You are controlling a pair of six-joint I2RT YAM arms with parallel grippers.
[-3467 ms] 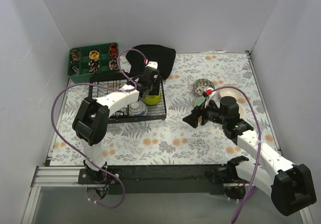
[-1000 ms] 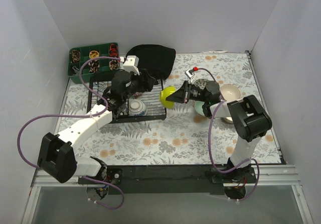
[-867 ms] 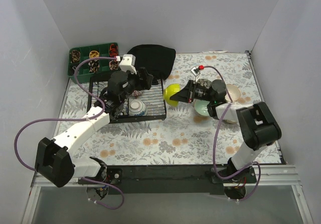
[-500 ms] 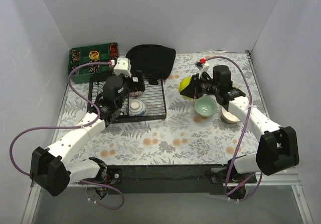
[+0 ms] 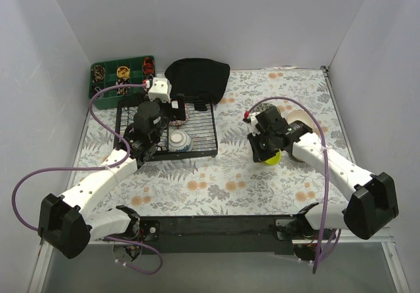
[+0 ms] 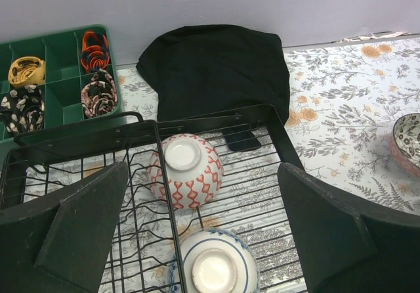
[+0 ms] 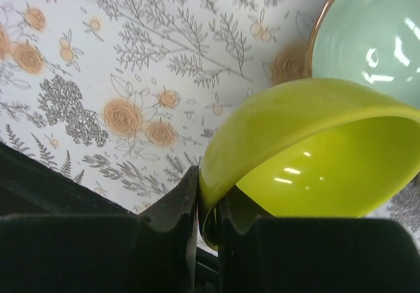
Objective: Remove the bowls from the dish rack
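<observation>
The black wire dish rack (image 5: 197,154) (image 6: 197,119) holds two upturned bowls: a red-patterned bowl (image 6: 186,171) and a blue-rimmed bowl (image 5: 179,140) (image 6: 213,263). My left gripper (image 5: 174,111) (image 6: 207,240) hovers open above them, its fingers wide apart and touching nothing. My right gripper (image 5: 262,150) (image 7: 207,214) is shut on the rim of a lime-green bowl (image 5: 273,157) (image 7: 308,148), tilted just over the mat beside a pale mint bowl (image 7: 374,37). In the top view the right arm hides the mint bowl. A cream bowl (image 5: 300,117) sits behind it.
A green compartment tray (image 5: 121,79) (image 6: 59,63) and a black cloth (image 5: 197,76) (image 6: 216,63) lie behind the rack. A dark-patterned bowl (image 6: 408,142) shows at the right edge of the left wrist view. White walls enclose the floral mat.
My right gripper has carried the lime-green bowl from beside the rack to the right and down next to the mint bowl. My left gripper has opened wide and drawn back over the rack.
</observation>
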